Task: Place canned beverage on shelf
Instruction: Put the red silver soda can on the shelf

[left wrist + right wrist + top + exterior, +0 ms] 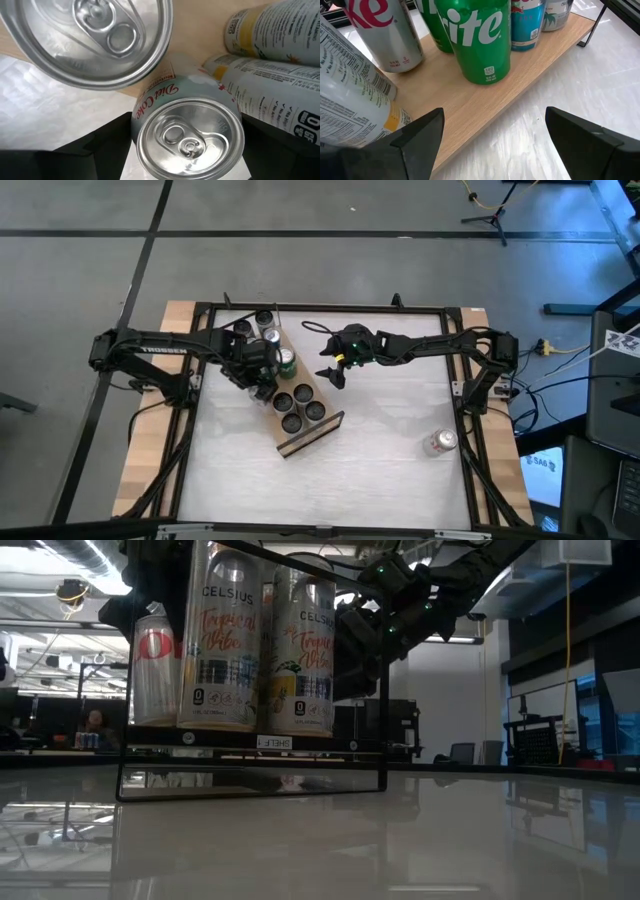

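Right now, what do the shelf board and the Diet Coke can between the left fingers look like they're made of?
The light rectangular shelf board looks like pale, matte wood or wood laminate, with faint grain showing. The silver Diet Coke can looks like aluminium, its brushed top gleaming around a pull tab.

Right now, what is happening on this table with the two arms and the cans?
A two-arm robot is stocking a light-wood shelf with canned drinks. The left gripper is at the shelf, its fingers on either side of a Diet Coke can standing next to Celsius cans. The right gripper waits open beside the shelf, holding nothing, facing a green Sprite can. One more can lies on the table near the right arm's base, not yet shelved.
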Robot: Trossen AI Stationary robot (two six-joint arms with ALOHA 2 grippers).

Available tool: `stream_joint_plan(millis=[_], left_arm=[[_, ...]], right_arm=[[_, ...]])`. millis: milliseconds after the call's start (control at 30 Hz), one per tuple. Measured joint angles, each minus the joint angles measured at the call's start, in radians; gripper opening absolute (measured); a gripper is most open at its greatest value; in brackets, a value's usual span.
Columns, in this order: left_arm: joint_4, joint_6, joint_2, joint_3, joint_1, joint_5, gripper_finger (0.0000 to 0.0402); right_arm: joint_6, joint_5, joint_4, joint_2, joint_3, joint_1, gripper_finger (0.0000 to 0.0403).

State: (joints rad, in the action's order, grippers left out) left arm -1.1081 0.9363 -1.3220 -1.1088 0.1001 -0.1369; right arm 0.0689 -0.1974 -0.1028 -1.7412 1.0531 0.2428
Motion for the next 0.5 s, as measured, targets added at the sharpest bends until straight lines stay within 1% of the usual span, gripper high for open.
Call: stream_joint_plan(millis=[200, 500], left_arm=[[0.005, 0.000, 0.000, 0.000, 0.000, 0.005, 0.0321], [0.027, -0.004, -0.003, 0.004, 0.000, 0.009, 0.0356]], right_arm=[[0.000, 0.000, 0.000, 0.000, 0.000, 0.000, 0.0342], [0.000, 0.000, -0.001, 0.000, 0.000, 0.000, 0.0342]])
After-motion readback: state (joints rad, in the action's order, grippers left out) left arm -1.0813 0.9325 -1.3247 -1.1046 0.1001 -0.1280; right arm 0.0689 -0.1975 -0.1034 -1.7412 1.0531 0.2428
